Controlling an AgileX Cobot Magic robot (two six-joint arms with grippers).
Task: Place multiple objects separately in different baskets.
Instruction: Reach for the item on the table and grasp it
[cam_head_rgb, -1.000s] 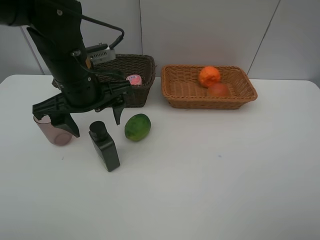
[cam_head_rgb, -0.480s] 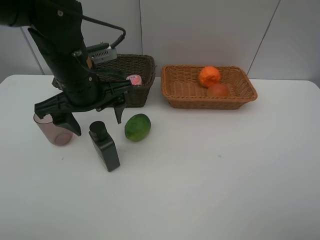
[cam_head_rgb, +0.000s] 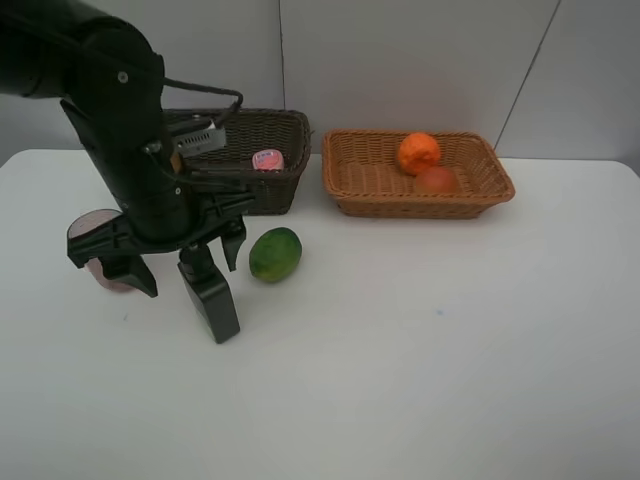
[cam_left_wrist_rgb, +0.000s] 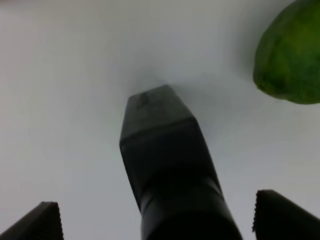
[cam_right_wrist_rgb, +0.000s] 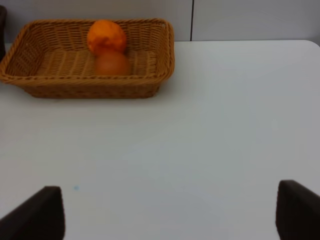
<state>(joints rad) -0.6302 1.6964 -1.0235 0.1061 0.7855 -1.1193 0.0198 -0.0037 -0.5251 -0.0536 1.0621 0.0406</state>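
Well, closest to me the right gripper (cam_right_wrist_rgb: 172, 200) hangs spread over the white table (cam_head_rgb: 430, 340). Further in, the left gripper (cam_head_rgb: 185, 262), jaws wide, straddles the black-capped flat bottle (cam_head_rgb: 214, 300), between mauve cup (cam_head_rgb: 92, 232) and green fruit (cam_head_rgb: 275, 254). Beyond, the pink bottle (cam_head_rgb: 267, 159) sits in the dark basket (cam_head_rgb: 285, 135), and the orange (cam_head_rgb: 419, 153) and red-orange fruit (cam_head_rgb: 436, 180) in the tan basket (cam_head_rgb: 365, 180).
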